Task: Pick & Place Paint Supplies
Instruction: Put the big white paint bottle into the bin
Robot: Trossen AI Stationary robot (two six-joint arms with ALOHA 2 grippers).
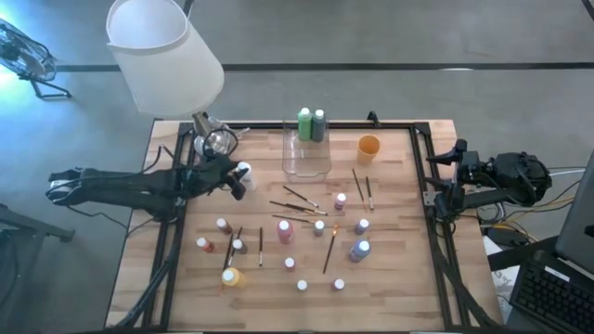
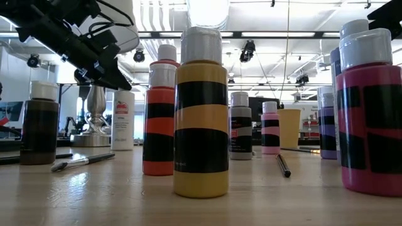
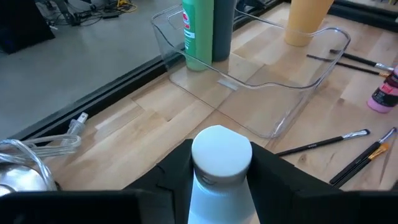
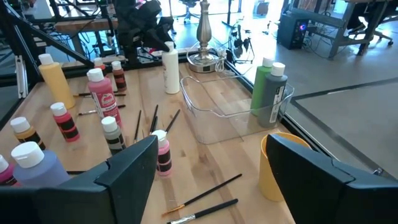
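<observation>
The left gripper (image 3: 221, 180) is sitting near the table's left edge, by the lamp base (image 1: 215, 141), w/ its 2 fingers squeezing a white bottle (image 1: 243, 173) on both sides. The bottle is standing upright on the table (image 1: 399, 278).

The right gripper (image 4: 214, 165) is waiting at the right edge, fingers spread wide & grabbing nothing.

The clear plastic box (image 1: 306, 158) is lying at the back middle, w/ a green bottle (image 1: 304, 122) & a dark bottle (image 1: 319, 124) standing at its far end. An orange cup (image 1: 368, 147) is sitting just right of it.

Lots of small paint bottles, e.g. a yellow bottle (image 1: 230, 276), & thin paintbrushes (image 1: 295, 206) are lying spread over the middle of the table.
</observation>
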